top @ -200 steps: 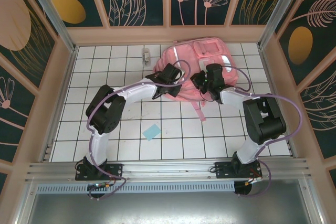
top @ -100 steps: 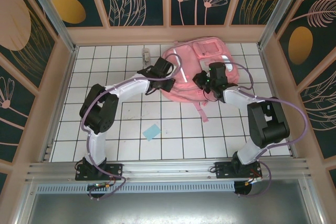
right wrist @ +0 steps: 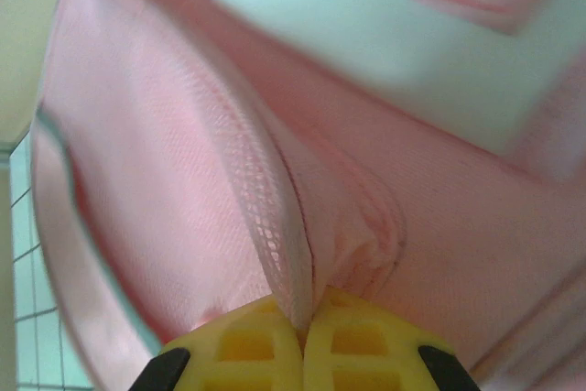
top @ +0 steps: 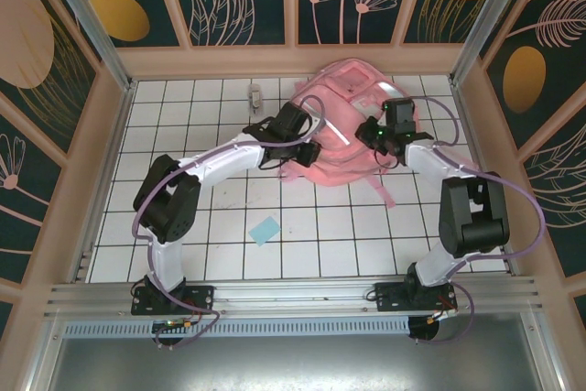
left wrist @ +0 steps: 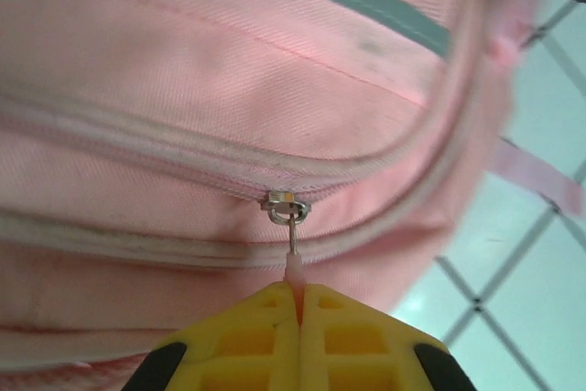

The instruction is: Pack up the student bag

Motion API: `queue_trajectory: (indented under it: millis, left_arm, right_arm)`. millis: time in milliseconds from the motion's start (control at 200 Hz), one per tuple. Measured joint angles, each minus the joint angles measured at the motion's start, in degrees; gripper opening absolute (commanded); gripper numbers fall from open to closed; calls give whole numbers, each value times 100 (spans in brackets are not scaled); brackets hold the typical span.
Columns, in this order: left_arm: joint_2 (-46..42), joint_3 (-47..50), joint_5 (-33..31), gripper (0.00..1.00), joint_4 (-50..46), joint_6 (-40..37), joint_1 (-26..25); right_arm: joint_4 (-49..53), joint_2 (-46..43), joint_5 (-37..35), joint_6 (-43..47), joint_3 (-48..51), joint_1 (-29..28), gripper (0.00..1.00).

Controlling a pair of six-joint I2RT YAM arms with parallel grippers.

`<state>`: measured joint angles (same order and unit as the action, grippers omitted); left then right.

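The student bag [top: 343, 103], a big soft pink backpack, lies bunched up at the back of the tiled floor. My left gripper [top: 309, 142] is at its left side and my right gripper [top: 374, 135] at its right side. In the left wrist view the left gripper [left wrist: 298, 304] is shut on the pink zipper pull [left wrist: 295, 267], which hangs from the metal slider [left wrist: 286, 205] on the bag's closed zipper. In the right wrist view the right gripper [right wrist: 304, 322] is shut on a fold of the bag's pink fabric and mesh [right wrist: 275, 226].
A small light-blue square of paper [top: 265, 229] lies on the white tiles in front of the bag. A small pale object [top: 255, 94] stands near the back wall. One pink strap [top: 380, 191] trails toward the near side. Wooden walls [top: 110, 135] close in the floor.
The bag has bunched up. My right gripper moved right and back with the fabric. The left gripper took hold of the zipper pull on the bag's left side.
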<state>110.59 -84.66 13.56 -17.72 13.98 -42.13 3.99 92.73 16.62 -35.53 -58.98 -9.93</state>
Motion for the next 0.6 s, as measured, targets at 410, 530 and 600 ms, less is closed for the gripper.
queue_trajectory:
  millis: [410, 530, 600]
  left_arm:
    - [636, -1054, 1309, 0, 214, 870, -420]
    - [748, -1134, 1366, 0, 195, 885, -417]
    - [754, -1075, 1366, 0, 210, 885, -417]
  right_arm:
    - [-297, -1172, -289, -413, 745, 332, 64]
    - [-356, -1926, -151, -737, 1294, 332, 62]
    - [-372, -2109, -87, -894, 1528, 330, 60]
